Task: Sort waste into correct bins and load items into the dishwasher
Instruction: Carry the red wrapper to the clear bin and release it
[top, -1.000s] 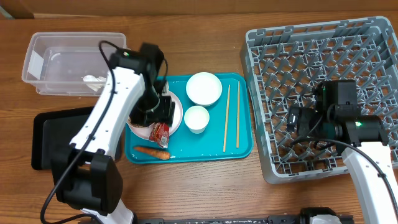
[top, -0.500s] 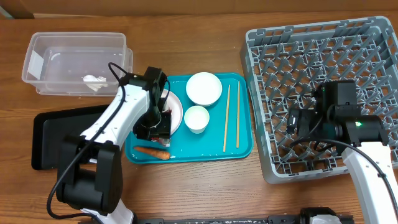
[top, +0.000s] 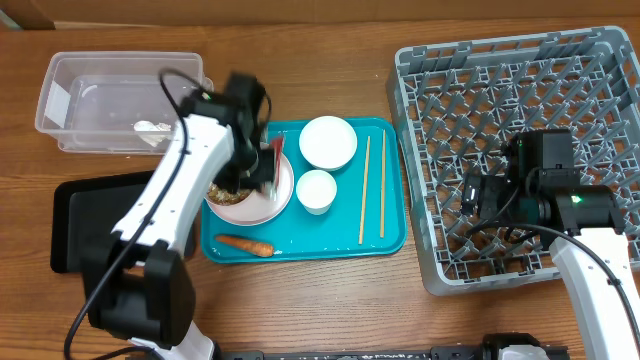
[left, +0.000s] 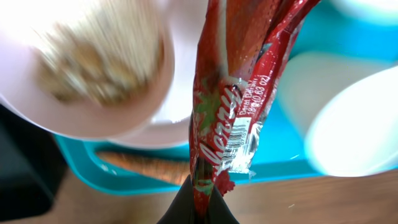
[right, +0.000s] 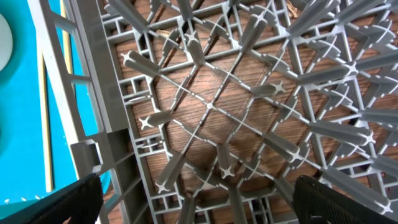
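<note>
Left tool (left: 199, 210) grips the red wrapper (left: 233, 112), its length hanging down over plate (left: 176, 115).

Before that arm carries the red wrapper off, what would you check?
1. Left hand shut on the red wrapper: ok.
2. Wrapper's far end free of the plate: cannot tell.
3. Clear tub, with the tissue inside, has no lid on: ok.
4. Right hand open over the dish rack, far from the tub: ok.
5. Carrot lying on the teal tray, apart from the wrapper: ok.
</note>
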